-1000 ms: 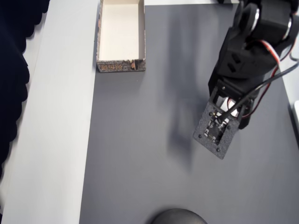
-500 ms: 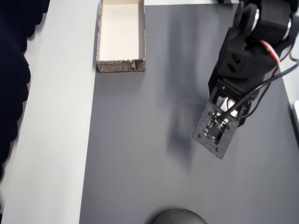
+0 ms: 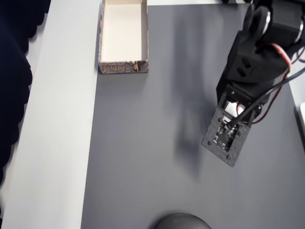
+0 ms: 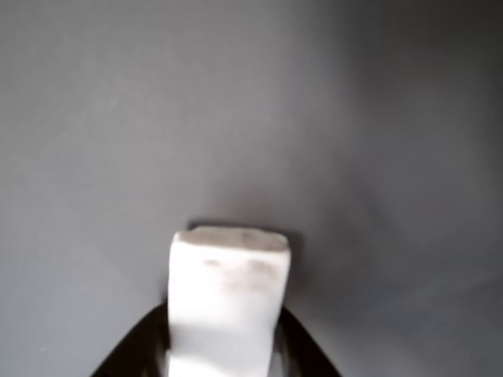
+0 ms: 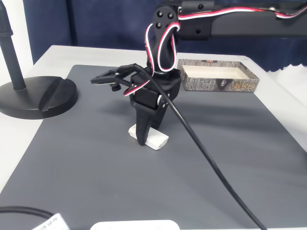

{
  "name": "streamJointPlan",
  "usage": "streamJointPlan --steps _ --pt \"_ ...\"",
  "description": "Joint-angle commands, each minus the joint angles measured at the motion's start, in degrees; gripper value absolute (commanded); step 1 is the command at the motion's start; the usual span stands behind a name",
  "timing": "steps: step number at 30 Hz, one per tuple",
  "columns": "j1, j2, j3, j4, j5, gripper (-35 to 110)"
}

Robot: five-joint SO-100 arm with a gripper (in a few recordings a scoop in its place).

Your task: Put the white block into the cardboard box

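Step in hand: grasp. Gripper (image 5: pixel 145 136) down over white block (image 5: pixel 154 139), fingers straddling it on grey mat (image 5: pixel 96 158) — wrist view shows block (image 4: pixel 229 306) between dark fingers, but clamped or just bracketing, cannot tell. Block lies flat on mat, well apart from cardboard box (image 3: pixel 123 68). Next: confirm squeeze, lift, carry to box — clear near wall.

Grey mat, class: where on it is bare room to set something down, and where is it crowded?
Bare: the grey mat between the cardboard box and the gripper, and its near half in the fixed view. Crowded: around the white block, which lies between the gripper's fingers.
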Motion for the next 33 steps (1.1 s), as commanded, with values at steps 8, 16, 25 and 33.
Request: streamJointPlan --steps 8,16,25,33 --pt "-0.6 -0.2 -3.3 1.1 1.1 -2" --pt "-0.7 0.4 -3.3 1.5 1.0 -2" --pt "1.3 11.2 4.0 3.6 1.8 -2" --pt "5.4 23.2 12.5 7.0 6.9 -2"
